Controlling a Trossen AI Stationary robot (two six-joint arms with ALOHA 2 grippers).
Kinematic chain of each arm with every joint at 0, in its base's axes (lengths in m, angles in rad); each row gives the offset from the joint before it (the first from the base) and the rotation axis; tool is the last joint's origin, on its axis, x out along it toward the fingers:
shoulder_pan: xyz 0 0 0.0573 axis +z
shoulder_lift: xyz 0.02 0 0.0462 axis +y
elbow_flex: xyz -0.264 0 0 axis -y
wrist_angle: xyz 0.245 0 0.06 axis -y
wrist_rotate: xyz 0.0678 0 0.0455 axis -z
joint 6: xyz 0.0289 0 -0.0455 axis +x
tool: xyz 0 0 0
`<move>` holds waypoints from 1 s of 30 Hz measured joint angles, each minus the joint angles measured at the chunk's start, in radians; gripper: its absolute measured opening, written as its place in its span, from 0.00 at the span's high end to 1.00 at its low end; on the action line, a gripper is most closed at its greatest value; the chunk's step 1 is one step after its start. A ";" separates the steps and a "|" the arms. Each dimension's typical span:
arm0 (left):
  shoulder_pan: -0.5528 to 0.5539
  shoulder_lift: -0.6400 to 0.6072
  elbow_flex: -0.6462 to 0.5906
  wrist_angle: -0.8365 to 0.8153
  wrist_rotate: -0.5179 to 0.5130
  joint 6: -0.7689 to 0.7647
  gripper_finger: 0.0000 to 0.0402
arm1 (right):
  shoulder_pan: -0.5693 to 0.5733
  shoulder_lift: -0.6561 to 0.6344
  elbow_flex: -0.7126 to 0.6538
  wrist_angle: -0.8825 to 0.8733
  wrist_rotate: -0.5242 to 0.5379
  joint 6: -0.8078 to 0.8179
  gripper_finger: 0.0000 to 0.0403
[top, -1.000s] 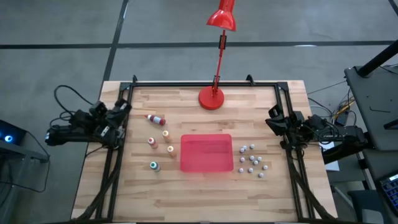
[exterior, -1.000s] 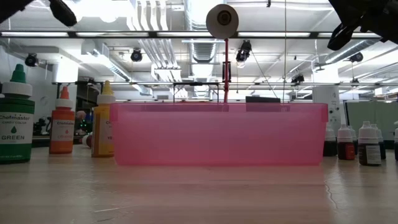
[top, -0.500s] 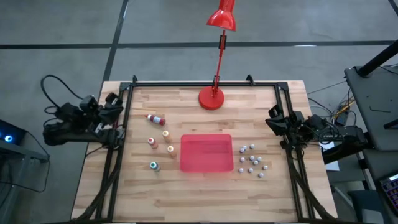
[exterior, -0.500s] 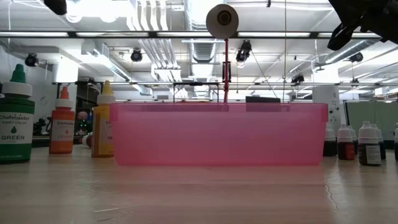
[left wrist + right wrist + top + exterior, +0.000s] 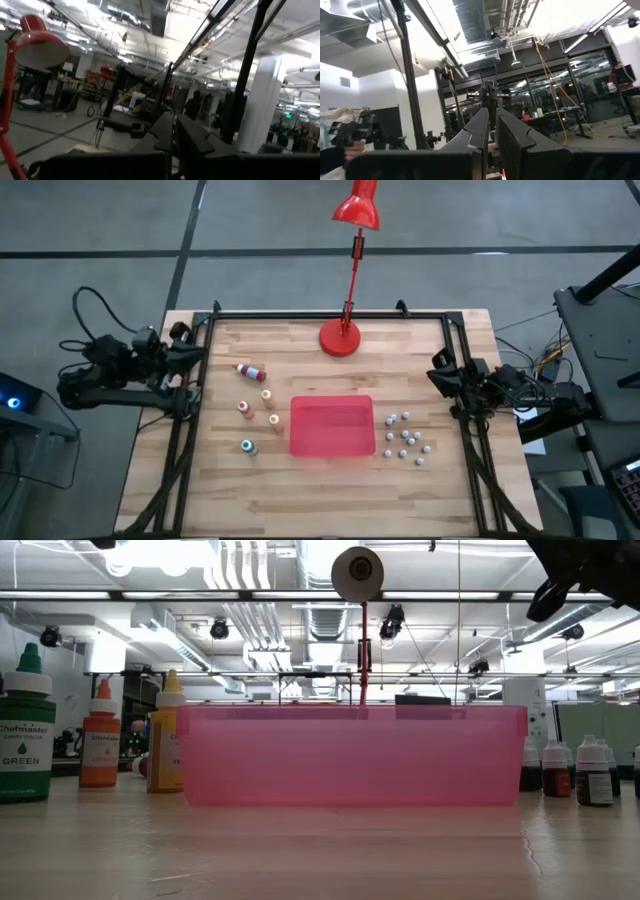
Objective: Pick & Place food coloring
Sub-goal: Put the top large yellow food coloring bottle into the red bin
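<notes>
Currently, both arms are at the table's side edges, well apart from the work area. The left gripper (image 5: 190,345) is moving high above the left edge of the wooden table (image 5: 300,490), over the black frame rail (image 5: 180,450); its fingers (image 5: 192,137) lie together with no gap and hold nothing. The right gripper (image 5: 438,372) rests at the right edge, about mid-depth; its fingers (image 5: 512,132) stand almost together, with only a thin slit between them, and hold nothing.

The food coloring includes five small bottles standing or lying on the left half of the table, left of the red tray (image 5: 332,426):
- the red-capped bottle (image 5: 250,370) lies on its side, farthest from the near edge;
- the yellow-capped bottle (image 5: 267,395) stands upright, just beyond the tray's far-left corner;
- the orange-capped bottle (image 5: 243,408) stands left of it;
- a second pale bottle (image 5: 274,420) stands just beside the tray's left wall;
- the green-capped bottle (image 5: 247,446) stands nearest the near edge.

No bottle touches the tray.

A cluster of small white-capped food coloring bottles stands on the table right of the tray. A red desk lamp (image 5: 342,337) stands at the far edge, centred, with its arm reaching beyond the table.
</notes>
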 joint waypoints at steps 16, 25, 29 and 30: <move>0.000 0.200 0.056 -0.111 0.068 -0.070 1.00 | 0.000 0.000 0.000 0.000 0.005 0.000 0.93; 0.000 0.272 0.229 -0.353 0.068 -0.052 1.00 | 0.000 0.000 0.000 0.000 0.004 0.000 0.93; 0.000 0.304 0.324 -0.470 0.067 -0.052 1.00 | 0.000 0.000 0.000 0.000 0.004 0.000 0.93; 0.000 0.310 0.342 -0.495 0.062 -0.051 1.00 | 0.000 0.000 0.000 0.000 0.004 0.000 0.93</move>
